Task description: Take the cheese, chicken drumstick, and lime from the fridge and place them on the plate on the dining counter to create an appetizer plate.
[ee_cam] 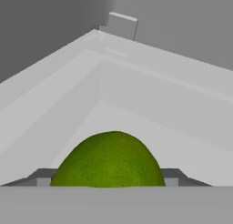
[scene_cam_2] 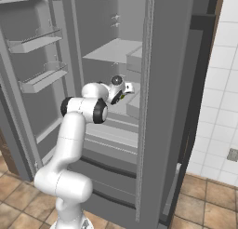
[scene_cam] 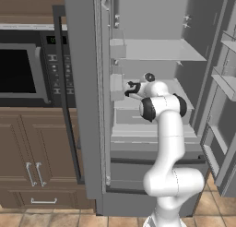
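In the hand view the yellow-green lime (ee_cam: 108, 161) fills the whole gap between my two dark fingertips (ee_cam: 44, 177), which sit against its left and right sides. My gripper (ee_cam: 107, 180) is shut on it, low on a pale grey shelf floor near a back corner. From the base views the gripper (scene_cam: 131, 89) (scene_cam_2: 122, 94) reaches into the middle shelf of the open grey fridge (scene_cam: 83, 83), near its left inner wall. The cheese, the chicken drumstick, the plate and the dining counter are out of view.
An upper fridge shelf (scene_cam: 161, 50) hangs above the hand and drawers lie below. Door bins (scene_cam_2: 42, 39) line the open door. A black microwave (scene_cam: 18, 71) and brown cabinets (scene_cam: 32, 152) stand left of the fridge. A white tiled wall (scene_cam_2: 223, 84) is on the right.
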Available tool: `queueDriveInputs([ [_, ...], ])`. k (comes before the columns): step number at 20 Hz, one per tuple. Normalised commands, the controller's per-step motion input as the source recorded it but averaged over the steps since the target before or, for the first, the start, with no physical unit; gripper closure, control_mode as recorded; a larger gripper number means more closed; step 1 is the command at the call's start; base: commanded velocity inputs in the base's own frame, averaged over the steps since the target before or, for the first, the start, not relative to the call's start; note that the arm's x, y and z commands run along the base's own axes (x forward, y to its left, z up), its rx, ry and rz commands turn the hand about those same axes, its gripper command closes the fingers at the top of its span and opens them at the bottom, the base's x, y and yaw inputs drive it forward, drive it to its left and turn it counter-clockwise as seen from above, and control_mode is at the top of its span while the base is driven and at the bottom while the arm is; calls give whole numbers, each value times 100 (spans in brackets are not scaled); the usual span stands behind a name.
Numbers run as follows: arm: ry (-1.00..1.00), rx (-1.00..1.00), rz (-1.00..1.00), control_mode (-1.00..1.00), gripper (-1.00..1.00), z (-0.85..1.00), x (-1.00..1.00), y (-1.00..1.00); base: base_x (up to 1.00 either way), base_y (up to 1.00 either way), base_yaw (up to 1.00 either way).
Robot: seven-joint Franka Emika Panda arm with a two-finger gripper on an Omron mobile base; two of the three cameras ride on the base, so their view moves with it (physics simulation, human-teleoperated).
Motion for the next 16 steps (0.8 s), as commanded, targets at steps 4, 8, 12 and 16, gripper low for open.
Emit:
queueDriveInputs([
  [4,0,-2,0,-100,100,-57,-14,0,0,0,0],
  [8,0,-3,0,-100,100,-56,-46,0,0,0,0],
  [12,0,-1,0,-100,100,-29,-84,0,0,0,0],
  [16,0,0,0,-100,100,-3,-100,0,0,0,0],
])
